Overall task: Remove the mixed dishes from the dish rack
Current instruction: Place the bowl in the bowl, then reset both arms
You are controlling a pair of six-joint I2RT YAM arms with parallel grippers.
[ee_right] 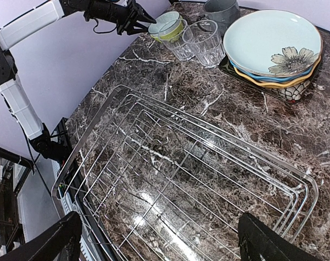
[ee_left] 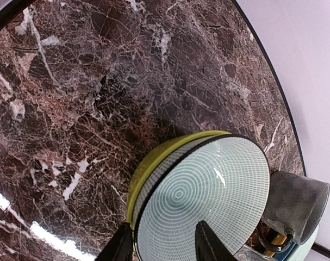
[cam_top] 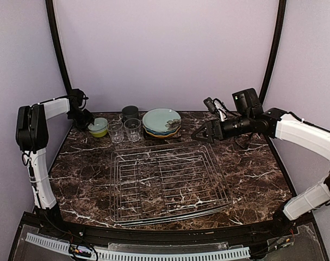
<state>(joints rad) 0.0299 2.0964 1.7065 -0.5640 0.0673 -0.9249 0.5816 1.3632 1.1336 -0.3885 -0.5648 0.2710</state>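
Note:
The silver wire dish rack (cam_top: 167, 145) lies in the middle of the marble table with nothing in it. At the back left sits a pale teal bowl nested in a lime-green bowl (cam_top: 98, 126). My left gripper (cam_top: 90, 122) straddles its left rim (ee_left: 162, 228), one finger outside and one inside, jaws apart and open. Behind the rack stand two clear glasses (cam_top: 116, 130) (cam_top: 132, 129), a dark grey mug (cam_top: 130, 113) and a stack of plates (cam_top: 161, 120) with a pale teal floral one on top. My right gripper (cam_top: 199, 137) hangs open above the rack's back right corner (ee_right: 158, 220).
The table's straight back edge (ee_left: 279, 92) and the pale wall run just behind the bowls. In the right wrist view the glasses (ee_right: 206, 41), mug (ee_right: 222, 8) and plates (ee_right: 262, 41) crowd the far side beyond the rack (ee_right: 121, 88).

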